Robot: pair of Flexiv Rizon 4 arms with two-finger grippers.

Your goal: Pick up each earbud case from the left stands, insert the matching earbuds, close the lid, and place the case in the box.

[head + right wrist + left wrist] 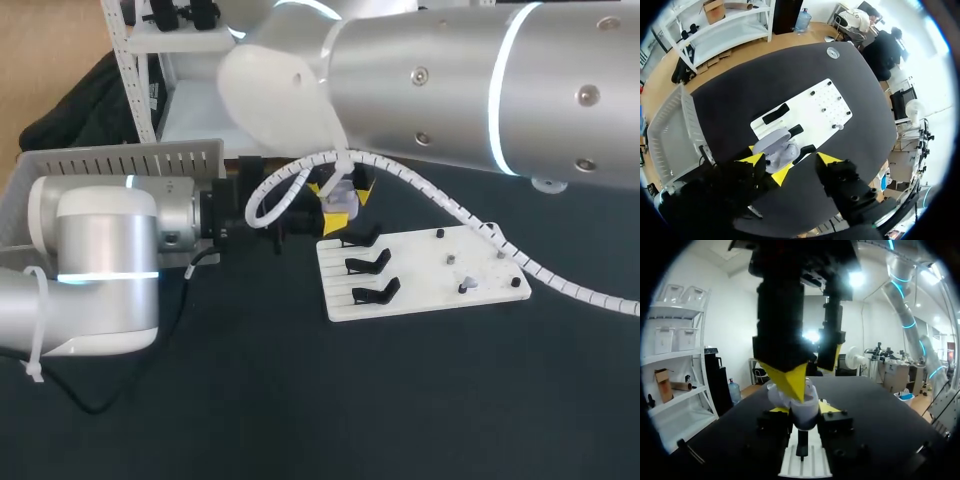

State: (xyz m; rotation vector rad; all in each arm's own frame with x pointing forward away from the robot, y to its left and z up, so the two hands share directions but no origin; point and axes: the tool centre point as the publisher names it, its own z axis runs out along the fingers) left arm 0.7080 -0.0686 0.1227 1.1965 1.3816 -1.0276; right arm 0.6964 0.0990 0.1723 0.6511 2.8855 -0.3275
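Observation:
A pale lavender earbud case (342,206) hangs above the table, just behind the white board (425,272). My left gripper (332,220) comes in level from the left and is shut on the case (801,410) from both sides. The lid looks raised in the right wrist view, where the case (774,148) sits between my fingers. My right gripper (790,160) stands open above it, one yellow tip (790,382) at the lid and the other apart. Three black stands (365,265) on the board are bare. A small white earbud (466,286) rests among the pegs.
A white perforated box (120,160) stands at the back left, behind my left arm, and shows in the right wrist view as the box (670,135). My right arm's cable loop (275,195) hangs near the left gripper. Dark table cloth lies all around the board.

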